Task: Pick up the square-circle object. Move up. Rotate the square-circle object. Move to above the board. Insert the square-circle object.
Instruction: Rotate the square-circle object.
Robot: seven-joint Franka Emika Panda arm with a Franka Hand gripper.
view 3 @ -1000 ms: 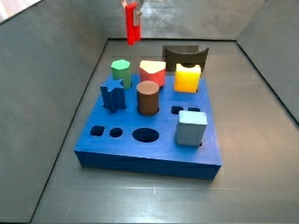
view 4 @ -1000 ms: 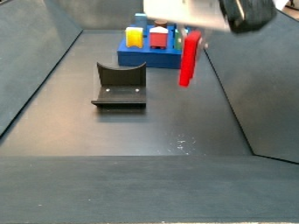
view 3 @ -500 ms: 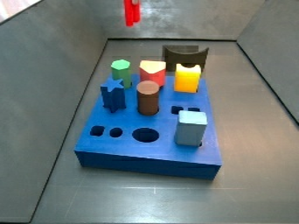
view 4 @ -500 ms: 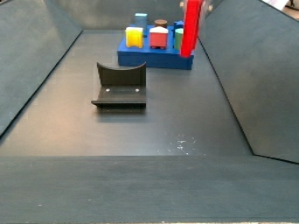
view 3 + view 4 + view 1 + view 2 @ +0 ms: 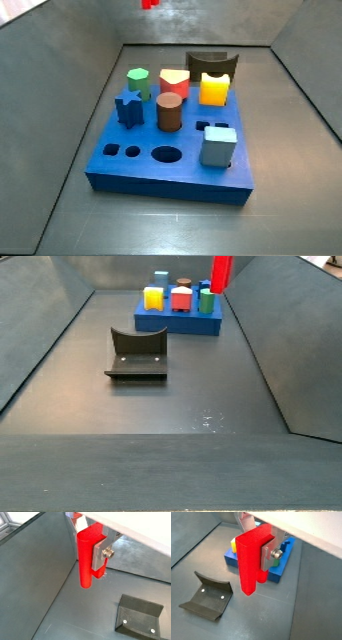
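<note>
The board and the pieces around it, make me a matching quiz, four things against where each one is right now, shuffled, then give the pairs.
Things:
1. square-circle object
2. brown cylinder
3. fixture
4. grey cube

Places:
A. on the floor, apart from the board
B. near the board's front edge in a side view
C. in the gripper, high up
D. mid-board, upright

Pairs: 1-C, 2-D, 3-A, 4-B

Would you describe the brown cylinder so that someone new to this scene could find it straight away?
Start at the blue board, the largest thing on the dark floor, far below the gripper that holds the square-circle object aloft. Near the board's middle stands the brown cylinder, just in front of the red peg. It alone is round, plain brown and flat-topped.
</note>
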